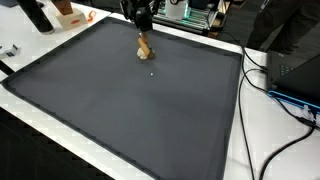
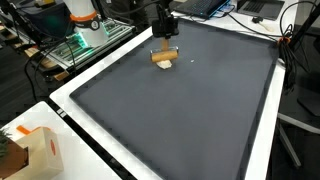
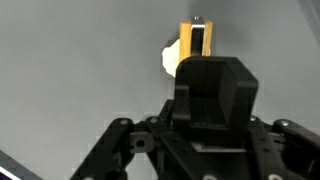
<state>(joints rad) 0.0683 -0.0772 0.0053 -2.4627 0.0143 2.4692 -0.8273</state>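
Note:
A small tan wooden roller [image 1: 144, 47] with a white piece beside it is at the far part of the dark grey mat [image 1: 130, 110], and it shows in both exterior views [image 2: 165, 57]. My black gripper [image 1: 141, 26] [image 2: 165, 38] comes straight down onto the roller's handle, and its fingers are closed on it. The roller hangs level from its handle, just above the mat. In the wrist view the gripper's black body fills the lower half. Only the roller's orange top [image 3: 195, 40] and the white piece [image 3: 171, 57] show beyond it, and the fingertips are hidden.
The mat lies on a white table [image 2: 70, 100]. Cables [image 1: 285, 95] and a dark laptop are at one side. A cardboard box [image 2: 40, 150] and an orange-and-white object [image 2: 82, 15] stand off the mat. Electronics sit behind the far edge [image 1: 195, 12].

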